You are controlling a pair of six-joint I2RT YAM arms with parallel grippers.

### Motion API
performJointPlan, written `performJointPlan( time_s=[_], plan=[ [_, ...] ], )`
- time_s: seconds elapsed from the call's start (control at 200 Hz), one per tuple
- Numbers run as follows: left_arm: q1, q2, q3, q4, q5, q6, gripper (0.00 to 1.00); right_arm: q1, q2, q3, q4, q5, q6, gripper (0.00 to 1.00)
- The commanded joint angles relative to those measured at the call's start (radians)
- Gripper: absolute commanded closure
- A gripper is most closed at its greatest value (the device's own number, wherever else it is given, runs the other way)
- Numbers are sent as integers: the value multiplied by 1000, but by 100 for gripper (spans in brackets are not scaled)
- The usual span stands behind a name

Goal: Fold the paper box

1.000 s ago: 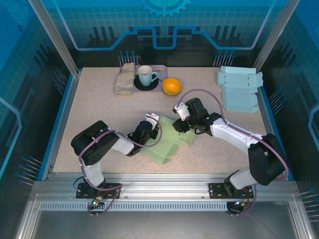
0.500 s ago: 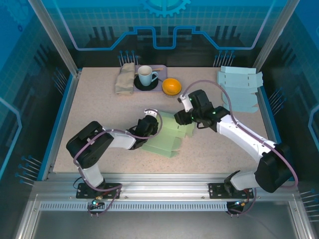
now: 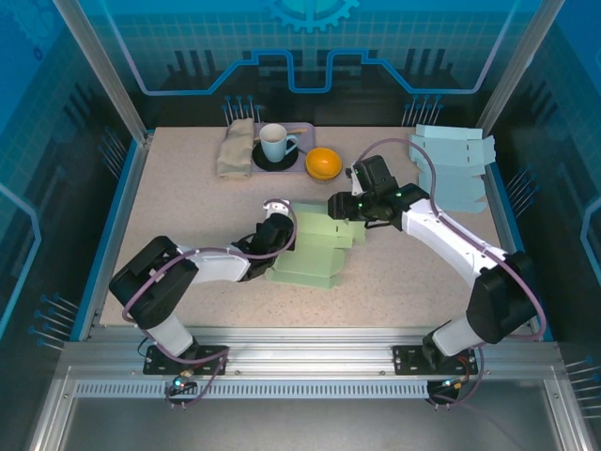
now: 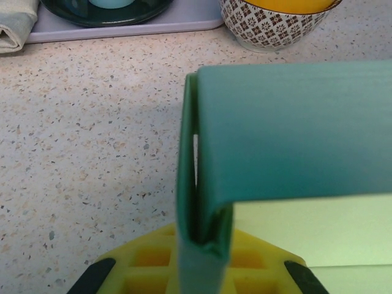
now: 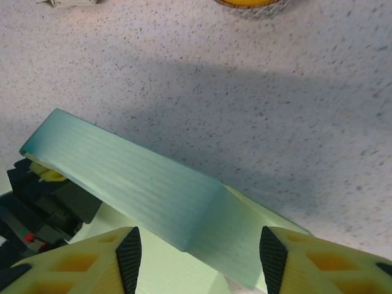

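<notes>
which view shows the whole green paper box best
Top external: the whole paper box lies in frame, seen from above. Left wrist gives a close-up of a folded flap edge pinched in the left pincer; right wrist, one raised flap at the open right pincer.

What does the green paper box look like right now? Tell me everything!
The paper box is pale green card with fine ribs, and it is only partly folded. Most of it lies flat on the speckled table near the middle. Its left edge is doubled over and stands upright, pinched in the left gripper. A long flap on the far side is lifted and slanted, with the right gripper at it, fingers spread apart.
</notes>
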Motion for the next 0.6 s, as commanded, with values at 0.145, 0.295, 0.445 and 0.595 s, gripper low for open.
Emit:
performJointPlan(
  time_s=[0.145,0.295,0.445,0.595],
  plan=[
    [4,41,-28,196,-24,-3,100,-6,14,-18,87,-79,155,43],
    [4,52,-33,210,-35,-12,100,-6,43,-13,72,-67,153,43],
    [4,53,-40,212,-47,-22,100,-8,45,-42,91,-50,177,42],
    [1,53,-40,209,-49,-23,100,-15,44,-87,204,-147,243,41]
  ],
)
